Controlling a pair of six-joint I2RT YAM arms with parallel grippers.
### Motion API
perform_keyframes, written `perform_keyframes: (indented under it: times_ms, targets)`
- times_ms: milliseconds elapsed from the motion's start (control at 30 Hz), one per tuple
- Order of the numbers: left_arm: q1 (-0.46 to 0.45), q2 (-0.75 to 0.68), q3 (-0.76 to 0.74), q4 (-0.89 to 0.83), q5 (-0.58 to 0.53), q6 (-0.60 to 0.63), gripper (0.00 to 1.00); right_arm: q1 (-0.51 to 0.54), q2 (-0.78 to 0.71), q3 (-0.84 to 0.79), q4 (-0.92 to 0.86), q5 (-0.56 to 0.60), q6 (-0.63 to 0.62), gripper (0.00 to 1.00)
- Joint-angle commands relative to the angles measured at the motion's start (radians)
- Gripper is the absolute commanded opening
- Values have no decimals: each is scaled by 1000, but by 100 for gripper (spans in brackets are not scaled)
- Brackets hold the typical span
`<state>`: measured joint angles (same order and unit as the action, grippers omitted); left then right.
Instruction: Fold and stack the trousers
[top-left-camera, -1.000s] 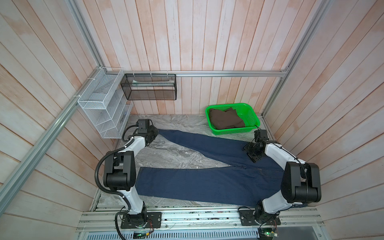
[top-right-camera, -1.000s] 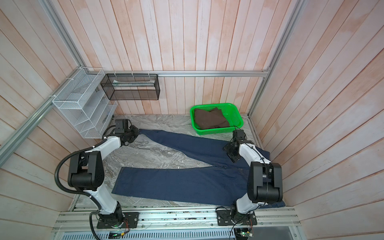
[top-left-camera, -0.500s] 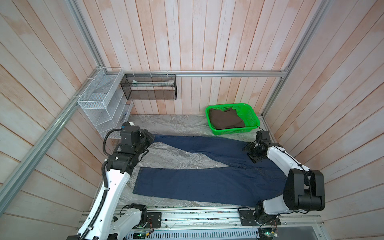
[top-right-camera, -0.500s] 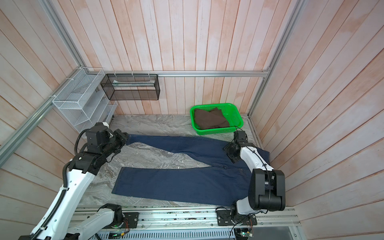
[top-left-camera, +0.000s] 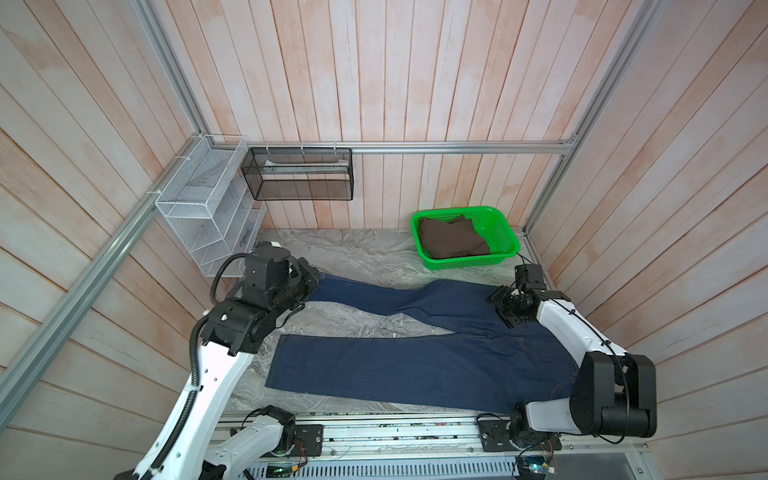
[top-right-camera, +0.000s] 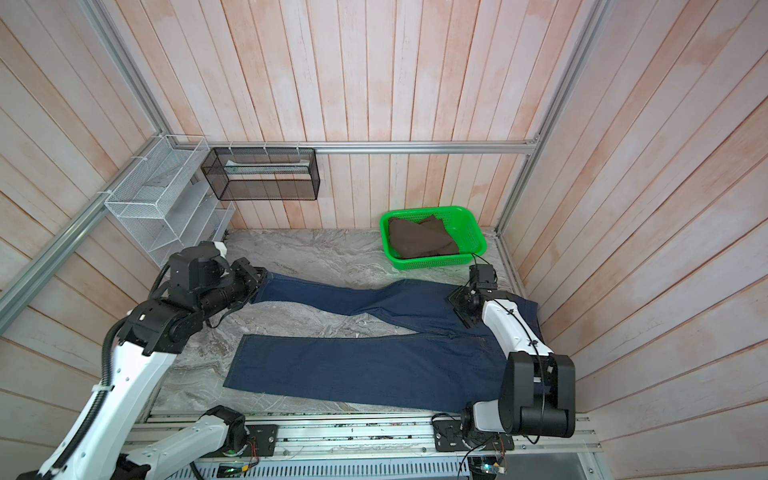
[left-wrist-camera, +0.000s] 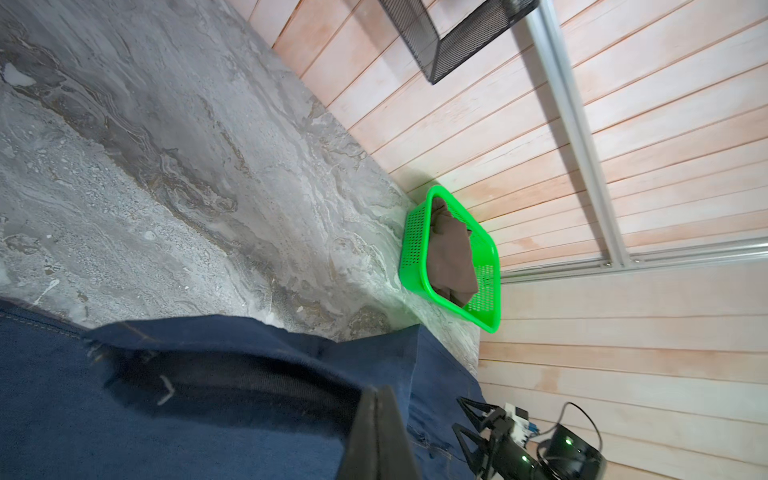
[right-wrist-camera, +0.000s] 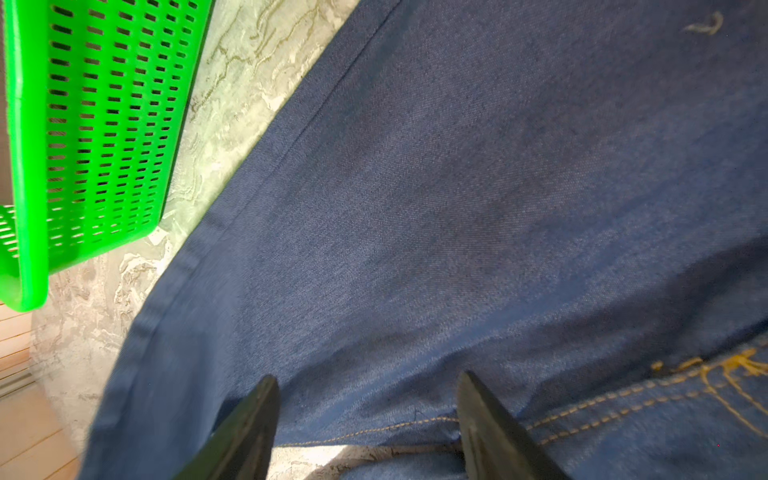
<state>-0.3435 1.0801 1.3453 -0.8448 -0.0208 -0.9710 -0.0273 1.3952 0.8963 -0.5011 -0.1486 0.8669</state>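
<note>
Trousers (top-left-camera: 415, 365) lengthwise left to right; waistband right, hems left

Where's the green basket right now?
In both top views the green basket sits in the far right corner against the back wall, just beyond the waist end of the trousers and the right gripper, a brown garment inside.
</note>
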Motion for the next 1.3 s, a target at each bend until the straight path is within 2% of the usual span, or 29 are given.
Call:
perform_keyframes:
  times_ms: [0, 100, 200, 400, 733, 1033, 1267]
  targets:
    - [5, 50, 16, 61, -80, 22, 0, 4, 13, 4, -14, -3, -15, 68]
    - [50, 109, 61, 78, -123, 53, 0, 4, 28, 11, -11, -2, -20, 68]
    - [128, 168, 70, 127, -111, 79, 0, 4, 50, 23, -8, -4, -23, 68]
    - [257, 351, 74, 259, 24, 88, 0, 4, 95, 48, -2, -10, -20, 68]
    - [338, 722, 157, 414, 143, 41, 0, 9, 160, 91, -8, 6, -20, 68]
    - [394, 849, 244, 440, 165, 20, 0, 12, 225, 121, -2, 21, -20, 68]
    - [426, 980, 398, 392, 191, 18, 0, 33, 269, 152, 4, 24, -5, 68]
